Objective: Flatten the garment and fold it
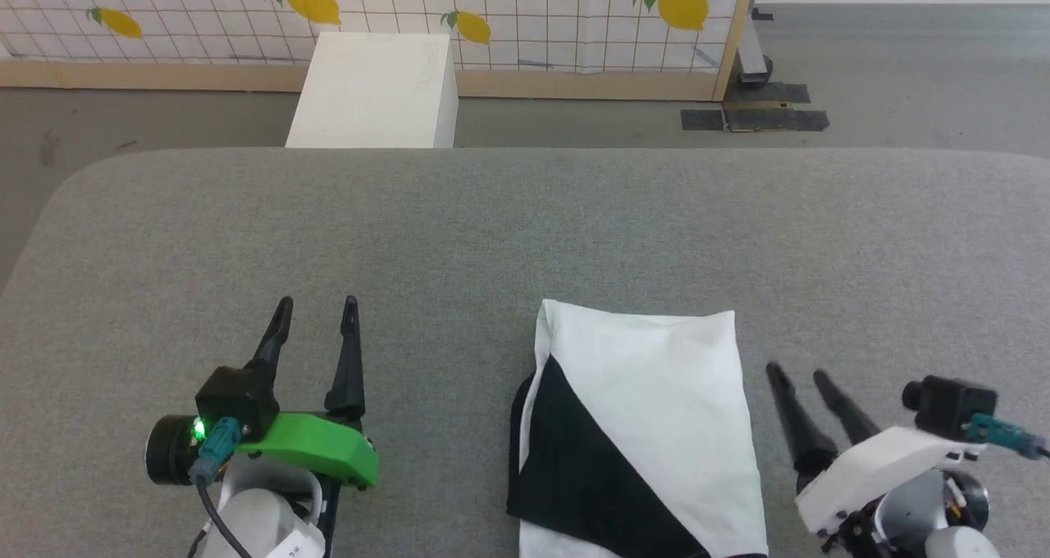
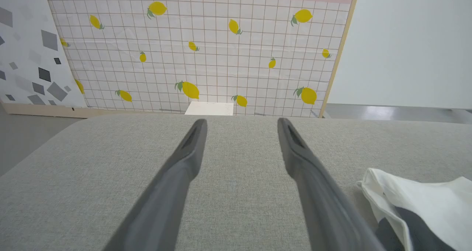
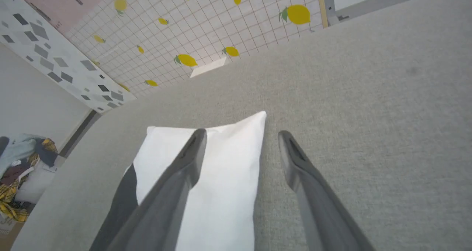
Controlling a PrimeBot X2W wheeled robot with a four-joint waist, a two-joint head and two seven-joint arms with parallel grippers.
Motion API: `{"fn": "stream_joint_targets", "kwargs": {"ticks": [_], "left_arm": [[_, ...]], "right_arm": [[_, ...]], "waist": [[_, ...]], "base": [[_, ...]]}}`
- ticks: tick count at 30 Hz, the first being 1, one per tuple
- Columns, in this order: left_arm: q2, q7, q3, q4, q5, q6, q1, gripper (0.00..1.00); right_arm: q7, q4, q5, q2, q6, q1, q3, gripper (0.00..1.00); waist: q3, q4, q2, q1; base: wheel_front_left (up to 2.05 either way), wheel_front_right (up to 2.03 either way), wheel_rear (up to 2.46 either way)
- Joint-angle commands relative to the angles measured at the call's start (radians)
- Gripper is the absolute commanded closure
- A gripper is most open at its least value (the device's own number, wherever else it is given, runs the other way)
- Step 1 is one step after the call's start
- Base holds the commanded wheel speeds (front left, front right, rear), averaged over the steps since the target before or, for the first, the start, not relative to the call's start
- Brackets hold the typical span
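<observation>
Across the left of the grey cloth-covered bench (image 1: 525, 230) I see my left hand (image 1: 318, 304), its two dark fingers spread wide with nothing between them, over bare fabric and well apart from the shirt (image 1: 656, 394). The shirt lies toward the middle, near my edge of the bench, folded into a narrow rectangle. It is white along the top and right, with a black wedge of sleeve across its lower left, and its near end runs off the bottom of the head view. Just beside its right edge is my right hand (image 1: 796, 371), fingers parted and gripping nothing. In the right wrist view one finger crosses in front of the white cloth, and I cannot tell whether it touches.

The bench top looks smooth, with rounded far corners. Beyond it a white box (image 1: 373, 90) stands on the grey floor (image 1: 902, 66) against a wood-framed panel (image 1: 533, 0) of white grid squares printed with yellow lemons. Black tape patches (image 1: 755, 119) lie by the panel's right post. A heap of clothes (image 3: 18, 169) sits at the left edge of the right wrist view.
</observation>
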Motion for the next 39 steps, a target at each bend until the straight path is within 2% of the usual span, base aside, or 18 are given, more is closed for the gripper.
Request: {"fn": "stream_joint_targets", "kwargs": {"ticks": [1, 8, 15, 16, 17, 19, 20, 21, 28, 31, 34, 39], "left_arm": [[-0.006, -0.004, -0.004, 0.003, 0.006, -0.005, 0.009, 0.00], [-0.011, -0.004, -0.004, 0.006, 0.008, -0.007, 0.005, 0.00], [-0.015, -0.004, 0.003, 0.010, 0.009, -0.009, 0.004, 0.00], [-0.016, -0.004, 0.004, 0.010, 0.009, -0.010, 0.005, 0.00], [-0.016, -0.004, 0.005, 0.010, 0.009, -0.010, 0.006, 0.00], [-0.017, -0.004, 0.008, 0.010, 0.010, -0.009, 0.008, 0.00], [-0.018, -0.004, 0.009, 0.009, 0.010, -0.008, 0.009, 0.00], [-0.018, -0.004, 0.013, 0.008, 0.010, -0.007, 0.011, 0.00], [-0.014, -0.004, 0.041, -0.024, 0.013, 0.002, 0.019, 0.00], [-0.015, -0.004, 0.046, -0.044, 0.017, 0.004, 0.015, 0.00], [-0.015, -0.004, 0.048, -0.065, 0.024, 0.007, 0.002, 0.00], [-0.008, -0.004, 0.043, -0.104, 0.043, 0.004, -0.038, 0.00]], "right_arm": [[0.020, 0.032, -0.013, 0.001, -0.001, -0.008, -0.001, 0.00], [0.120, 0.193, -0.008, 0.001, -0.001, -0.066, 0.028, 0.00], [0.237, 0.272, -0.028, 0.001, -0.001, -0.093, 0.074, 0.00], [0.253, 0.271, -0.031, 0.001, -0.001, -0.093, 0.079, 0.18], [0.264, 0.269, -0.033, 0.001, -0.001, -0.092, 0.080, 0.48], [0.281, 0.260, -0.048, 0.001, -0.001, -0.091, 0.079, 0.92], [0.288, 0.254, -0.060, 0.001, -0.001, -0.091, 0.078, 1.00], [0.300, 0.245, -0.080, 0.001, -0.001, -0.093, 0.078, 1.00], [0.428, 0.092, -0.403, -0.008, -0.001, -0.159, 0.145, 1.00], [0.466, 0.050, -0.500, -0.079, -0.001, -0.211, 0.197, 1.00], [0.462, 0.042, -0.530, -0.158, -0.001, -0.274, 0.216, 1.00], [0.437, 0.098, -0.565, -0.288, -0.001, -0.378, 0.224, 1.00]], "waist": [[0.003, 0.003, 0.0000, 0.0000], [0.015, 0.021, 0.0000, 0.0000], [0.019, 0.038, 0.0000, 0.0000], [0.019, 0.039, 0.0000, 0.0000], [0.020, 0.039, 0.0000, 0.0000], [0.019, 0.037, 0.0000, 0.0000], [0.019, 0.035, 0.0000, 0.0000], [0.019, 0.031, 0.0000, 0.0000], [0.051, -0.063, 0.0000, 0.0000], [0.078, -0.121, 0.0000, 0.0000], [0.110, -0.180, 0.0000, 0.0000], [0.175, -0.275, 0.0000, 0.0000]], "base": [[0.00, 0.00, 0.00], [0.00, 0.00, 0.00], [0.00, 0.00, 0.00], [0.00, 0.00, 0.00], [0.00, 0.00, 0.00], [0.00, 0.00, 0.00], [0.00, 0.00, 0.00], [0.00, 0.00, 0.00], [0.00, 0.00, 0.00], [0.00, 0.00, 0.00], [0.00, 0.00, 0.00], [0.00, 0.00, 0.00]]}}
